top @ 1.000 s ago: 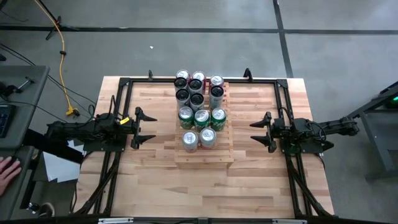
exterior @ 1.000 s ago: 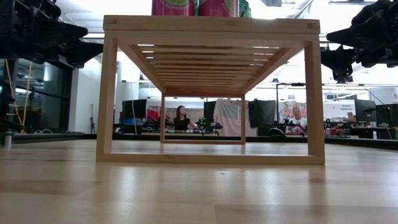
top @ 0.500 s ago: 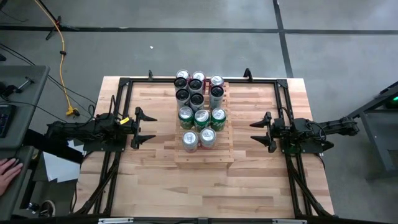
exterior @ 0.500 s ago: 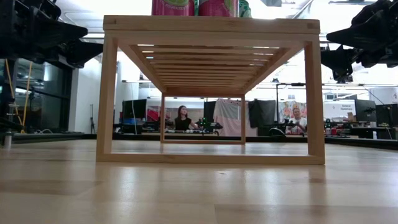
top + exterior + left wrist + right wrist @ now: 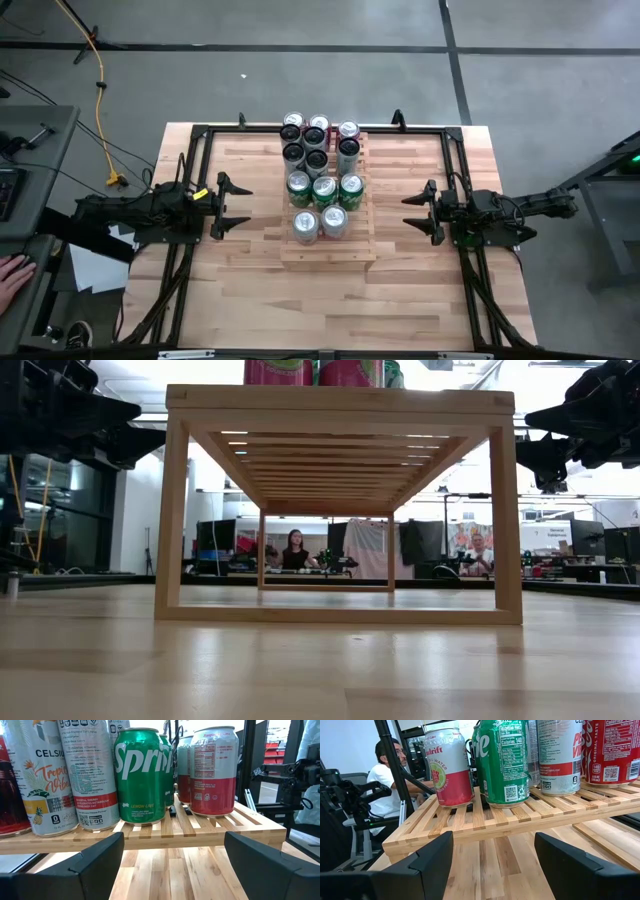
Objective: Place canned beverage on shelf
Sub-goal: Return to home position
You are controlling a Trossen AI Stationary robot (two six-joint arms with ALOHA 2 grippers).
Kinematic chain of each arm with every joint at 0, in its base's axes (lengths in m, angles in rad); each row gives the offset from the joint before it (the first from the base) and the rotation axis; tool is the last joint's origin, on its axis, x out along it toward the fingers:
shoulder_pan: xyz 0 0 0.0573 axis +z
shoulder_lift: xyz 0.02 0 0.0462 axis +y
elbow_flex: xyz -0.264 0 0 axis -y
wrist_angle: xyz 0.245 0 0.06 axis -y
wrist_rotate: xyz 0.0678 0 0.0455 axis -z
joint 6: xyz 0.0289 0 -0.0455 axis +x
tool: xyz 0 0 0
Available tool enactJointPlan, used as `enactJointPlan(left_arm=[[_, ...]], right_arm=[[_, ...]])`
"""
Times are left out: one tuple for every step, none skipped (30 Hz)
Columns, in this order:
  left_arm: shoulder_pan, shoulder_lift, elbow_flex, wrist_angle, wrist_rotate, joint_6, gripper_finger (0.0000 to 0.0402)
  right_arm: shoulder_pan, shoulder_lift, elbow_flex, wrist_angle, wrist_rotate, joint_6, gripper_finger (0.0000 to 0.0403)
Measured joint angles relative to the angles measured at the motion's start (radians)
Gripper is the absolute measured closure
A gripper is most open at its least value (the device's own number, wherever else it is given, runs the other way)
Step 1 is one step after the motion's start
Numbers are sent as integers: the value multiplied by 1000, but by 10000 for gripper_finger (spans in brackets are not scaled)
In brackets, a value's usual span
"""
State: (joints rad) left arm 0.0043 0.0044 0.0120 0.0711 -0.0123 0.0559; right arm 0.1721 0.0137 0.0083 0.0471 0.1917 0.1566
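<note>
The shelf (image 5: 328,248), a light-wood slatted rack, stands at the table's middle. Several cans (image 5: 322,185) stand upright on their bases on its slats, filling its far and middle part; its near end is bare. My left gripper (image 5: 232,205) hovers open to the shelf's left, pointing level at it, with nothing between its fingers. In the left wrist view a green can (image 5: 142,775) and a pink-and-white can (image 5: 212,770) face it. My right gripper (image 5: 420,212) hovers open to the shelf's right, also level, facing a green can (image 5: 502,762) and a pink can (image 5: 450,765).
A black frame (image 5: 200,135) runs around the tabletop's edges. Bare wood lies between each gripper and the shelf and along the table's near side (image 5: 330,310). A person's hand (image 5: 10,272) rests on a desk at the far left. People sit in the room behind (image 5: 293,550).
</note>
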Motion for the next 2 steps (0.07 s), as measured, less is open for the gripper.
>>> enactJointPlan(left_arm=[[0, 0, 0, 0, 0, 0, 66], [0, 0, 0, 0, 0, 0, 66]], right_arm=[[0, 0, 0, 0, 0, 0, 139], [0, 0, 0, 0, 0, 0, 139]])
